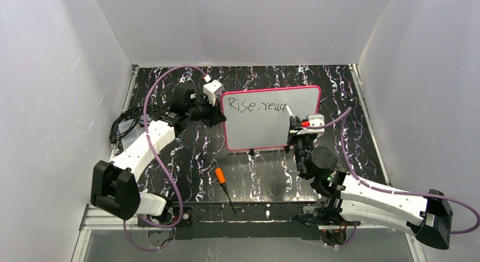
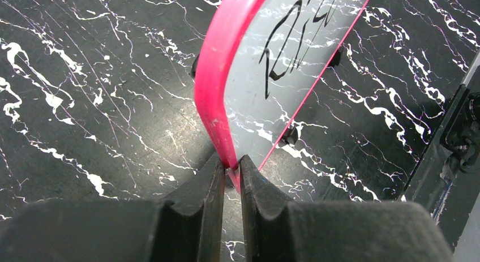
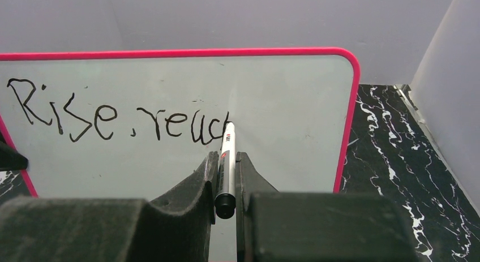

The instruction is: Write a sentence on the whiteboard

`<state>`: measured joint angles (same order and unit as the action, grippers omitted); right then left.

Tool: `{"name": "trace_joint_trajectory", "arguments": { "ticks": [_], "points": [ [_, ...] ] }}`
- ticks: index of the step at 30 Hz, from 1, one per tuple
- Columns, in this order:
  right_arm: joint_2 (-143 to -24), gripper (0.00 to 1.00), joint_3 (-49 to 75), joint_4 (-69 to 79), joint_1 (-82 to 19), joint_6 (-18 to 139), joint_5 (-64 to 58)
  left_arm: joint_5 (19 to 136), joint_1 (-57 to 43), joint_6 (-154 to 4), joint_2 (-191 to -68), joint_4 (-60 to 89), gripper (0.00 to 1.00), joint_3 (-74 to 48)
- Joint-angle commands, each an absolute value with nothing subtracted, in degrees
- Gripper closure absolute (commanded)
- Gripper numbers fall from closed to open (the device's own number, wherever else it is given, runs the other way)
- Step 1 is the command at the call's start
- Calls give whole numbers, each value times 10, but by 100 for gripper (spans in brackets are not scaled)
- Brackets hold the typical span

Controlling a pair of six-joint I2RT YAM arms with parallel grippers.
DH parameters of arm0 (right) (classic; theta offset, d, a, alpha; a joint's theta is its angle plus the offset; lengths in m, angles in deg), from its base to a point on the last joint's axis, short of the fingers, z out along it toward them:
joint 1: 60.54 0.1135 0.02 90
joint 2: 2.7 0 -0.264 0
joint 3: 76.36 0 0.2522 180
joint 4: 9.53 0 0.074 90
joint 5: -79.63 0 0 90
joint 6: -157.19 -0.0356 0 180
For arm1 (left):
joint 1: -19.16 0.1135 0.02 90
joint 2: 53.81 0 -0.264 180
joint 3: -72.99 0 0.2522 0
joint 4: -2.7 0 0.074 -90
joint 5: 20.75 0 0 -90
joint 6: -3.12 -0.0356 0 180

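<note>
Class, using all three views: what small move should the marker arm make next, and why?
Probably a stroke finishing the last letter: the right gripper, shut on the thin white marker, has its tip on the pink-framed whiteboard where the black handwritten sentence ends unfinished at "Rise, reac". The left gripper clamps the frame, steadying it.

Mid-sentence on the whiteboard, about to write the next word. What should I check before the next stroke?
1. Board hold: left gripper shut on the pink frame of the whiteboard: ok.
2. Pen hold: right gripper shut on the marker: ok.
3. Pen position: tip at the last letter of the sentence: ok. Whether it touches the surface: cannot tell.
4. Writing room: bare board to the right of the writing: ok.
5. Stray item: orange-handled tool lies on the table, apart from board and arms: ok.
</note>
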<state>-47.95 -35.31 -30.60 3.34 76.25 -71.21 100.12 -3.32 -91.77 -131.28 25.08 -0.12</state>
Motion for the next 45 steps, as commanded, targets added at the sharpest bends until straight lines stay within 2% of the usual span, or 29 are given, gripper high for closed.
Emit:
{"name": "trace_joint_trajectory", "arguments": {
  "ticks": [1, 31, 38, 45],
  "points": [
    [-472, 99, -345, -338, 33, 772, -739, 1010, -38, -919, -1303, 268, 100, -1],
    [-436, 99, -361, -196, 33, 659, -740, 996, -38, -919, -1299, 273, 100, -3],
    [-388, 99, -354, -212, 33, 710, -750, 999, -38, -920, -1301, 271, 100, -3],
    [-393, 99, -341, -268, 6, 778, -736, 1006, -38, -919, -1301, 270, 100, -2]
  ]
}}
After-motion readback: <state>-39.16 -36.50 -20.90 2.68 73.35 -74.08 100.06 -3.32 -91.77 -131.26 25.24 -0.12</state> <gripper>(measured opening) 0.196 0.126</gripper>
